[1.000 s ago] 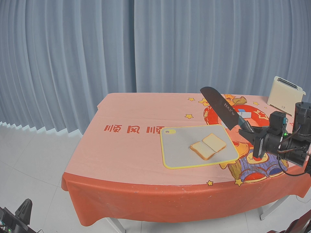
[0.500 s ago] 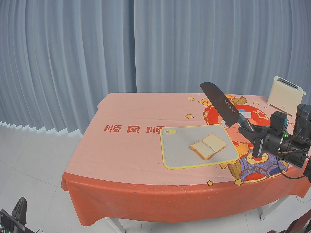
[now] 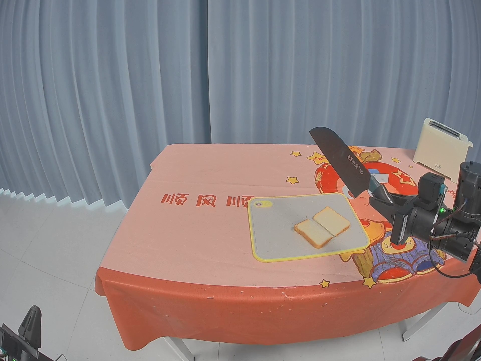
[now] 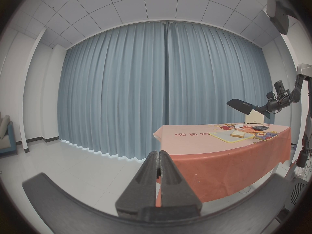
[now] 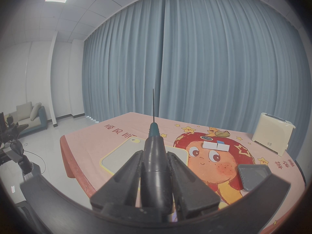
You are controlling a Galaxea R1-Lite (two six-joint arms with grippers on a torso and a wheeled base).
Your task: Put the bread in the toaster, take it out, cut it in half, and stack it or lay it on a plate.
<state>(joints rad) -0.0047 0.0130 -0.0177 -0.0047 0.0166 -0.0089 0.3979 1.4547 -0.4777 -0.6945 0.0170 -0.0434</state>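
Table (image 3: 200,236) first: you have a wide orange-clothed top, with the cutting board (image 3: 273,241) near its front edge and the toaster (image 3: 441,149) at the far right corner, well apart from it. Your right gripper (image 3: 387,200) is clamped on the handle of the knife (image 3: 340,161), whose blade is raised and slants up above the board's far right corner. A dark grey dish (image 5: 253,176), likely the plate, sits on the toaster's side of the board. The bread (image 3: 321,226) lies on the board as two halves side by side, touching, so the cut looks done. Your left gripper (image 4: 159,156) hangs low, off the table's left side, fingers pressed together on nothing.

Watch the blade: swinging it aside could clip the toaster or the dish, and a loose hold on the handle would drop it. Soft halves may tear when pinched, or one may drag the other off the board.
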